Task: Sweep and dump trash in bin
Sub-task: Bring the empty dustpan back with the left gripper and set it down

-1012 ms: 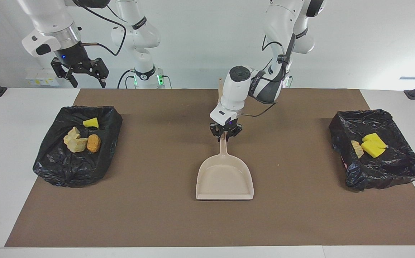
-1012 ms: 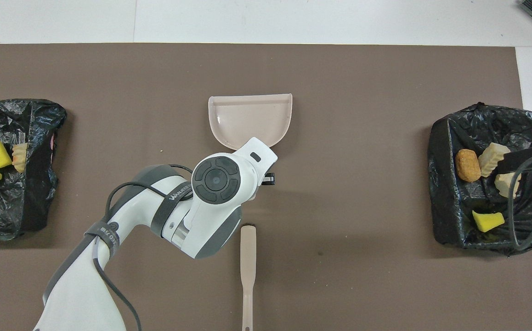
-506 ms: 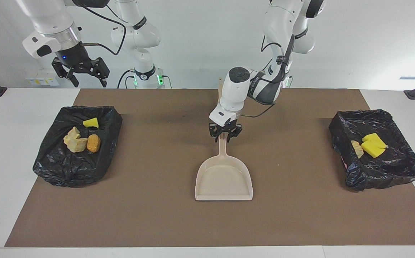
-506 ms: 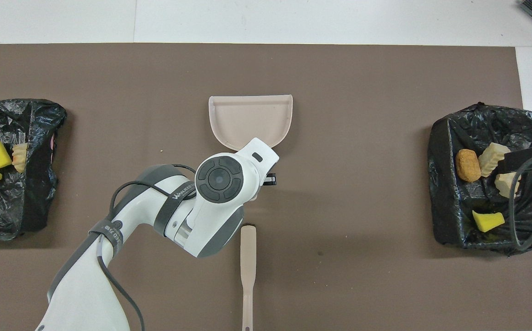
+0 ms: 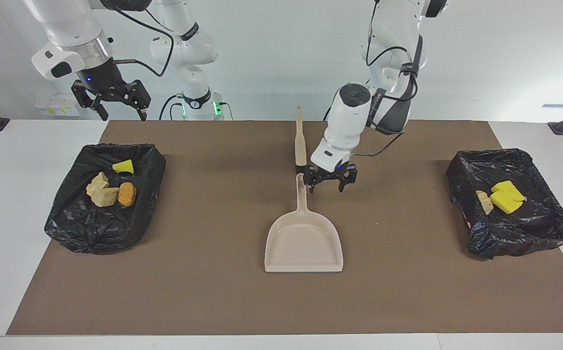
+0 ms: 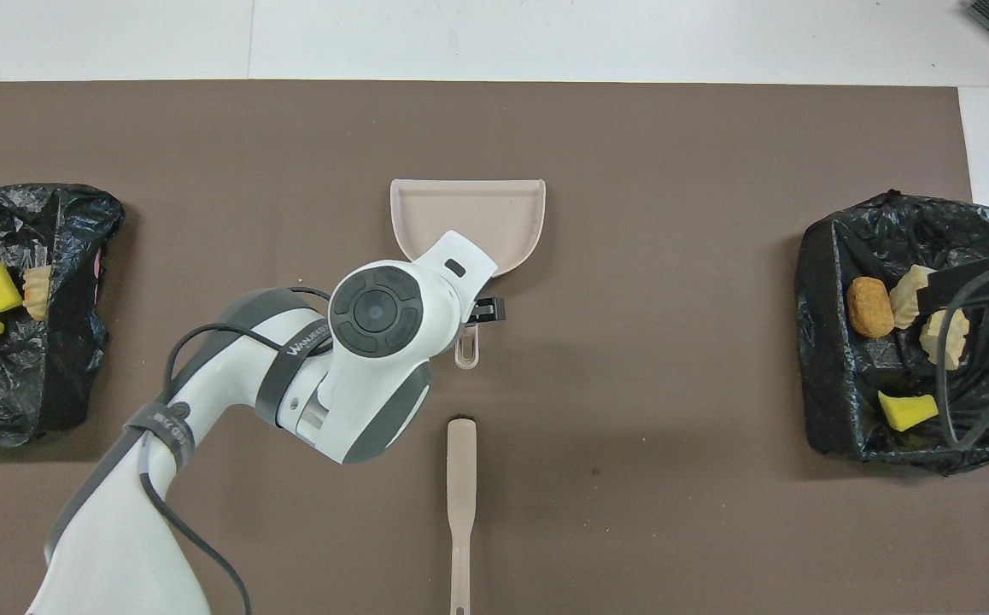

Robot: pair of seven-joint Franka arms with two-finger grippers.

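The trash lies in two black-lined bins. The bin [image 5: 92, 233] at the right arm's end holds a yellow chunk [image 5: 123, 166], tan chunks [image 5: 101, 190] and an orange one [image 5: 127, 194]. In the bin [image 5: 529, 228] at the left arm's end lie yellow chunks [image 5: 505, 197] and a cream one [image 5: 483, 201]. The beige dustpan [image 5: 304, 243] rests flat mid-mat, its handle [image 6: 466, 352] pointing toward the robots. My left gripper [image 5: 326, 188] hangs open just beside that handle, holding nothing. My right gripper [image 5: 114, 104] waits open, high over the middle of its bin.
The beige brush [image 5: 299, 138] lies on the brown mat [image 5: 203, 291], nearer to the robots than the dustpan and in line with its handle. In the overhead view the left arm's wrist covers part of the dustpan [image 6: 469, 209]. Cables hang over the right arm's bin [image 6: 828, 256].
My left gripper has opened, let go of the dustpan handle and moved sideways toward the left arm's end. The dustpan stays on the mat. The right arm barely moved.
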